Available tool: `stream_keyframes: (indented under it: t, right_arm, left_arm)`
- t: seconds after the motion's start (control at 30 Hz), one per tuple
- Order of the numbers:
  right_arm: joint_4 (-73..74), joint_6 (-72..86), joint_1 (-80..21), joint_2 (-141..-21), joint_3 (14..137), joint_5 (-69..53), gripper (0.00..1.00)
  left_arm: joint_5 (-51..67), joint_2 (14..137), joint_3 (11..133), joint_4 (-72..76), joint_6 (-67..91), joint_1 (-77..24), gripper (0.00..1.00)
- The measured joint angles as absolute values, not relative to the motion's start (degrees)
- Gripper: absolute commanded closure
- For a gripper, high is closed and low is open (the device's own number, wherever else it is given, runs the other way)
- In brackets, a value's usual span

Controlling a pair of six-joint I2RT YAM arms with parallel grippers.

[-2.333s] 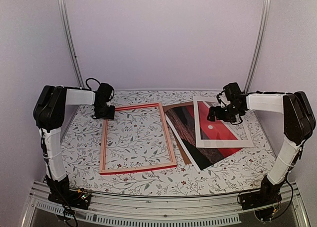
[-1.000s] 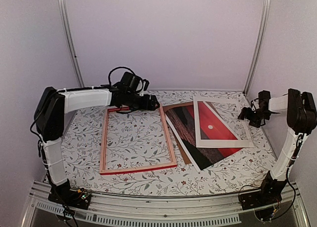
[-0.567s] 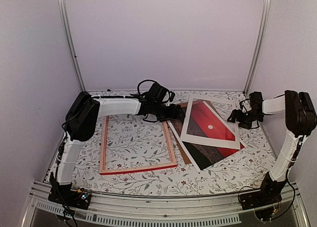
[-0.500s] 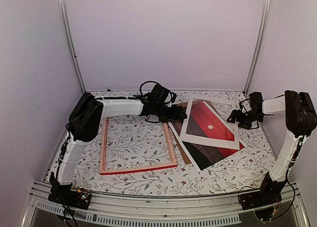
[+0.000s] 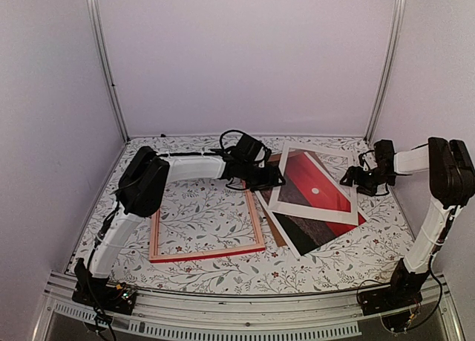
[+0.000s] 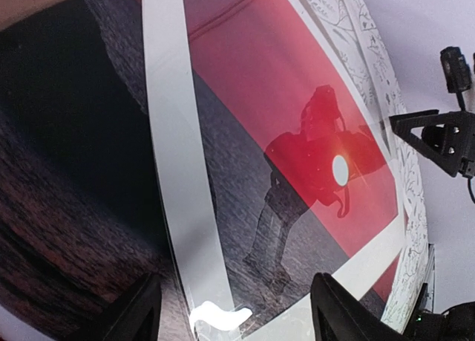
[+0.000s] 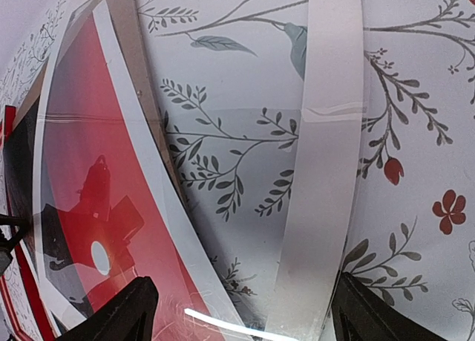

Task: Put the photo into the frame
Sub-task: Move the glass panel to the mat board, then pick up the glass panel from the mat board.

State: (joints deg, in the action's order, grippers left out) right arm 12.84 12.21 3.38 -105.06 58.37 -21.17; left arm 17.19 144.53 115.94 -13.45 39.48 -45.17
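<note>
Photo (image 5: pixel 308 234) — one; frame (image 5: pixel 208 252) — one

Ahead of the left gripper's (image 6: pixel 234 322) black jaws, the photo (image 6: pixel 67 192) is bright red with one small white dot on one half and dark, streaky brown on the other, crossed by the plain white mat border (image 6: pixel 172 133). Between the right gripper's (image 7: pixel 245 319) black jaws, that white border lies over a white table cover (image 7: pixel 415 170) printed with grey-green leafy sprigs and small red flowers, with a dull brown board (image 7: pixel 148 81) farther ahead. Behind the left jaws, the frame (image 5: pixel 208 254) is red on one short rail and pale wood along its long rails.
</note>
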Motion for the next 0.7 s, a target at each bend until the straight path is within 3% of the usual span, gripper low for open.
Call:
stream_keyframes:
  t: [0.7]
  right_arm:
    - [15.3, 16.3, 3.0, -102.1, 57.5, -21.6, 0.18]
  left_arm:
    - [16.1, 144.9, 116.2, -15.7, 40.3, -46.2, 0.31]
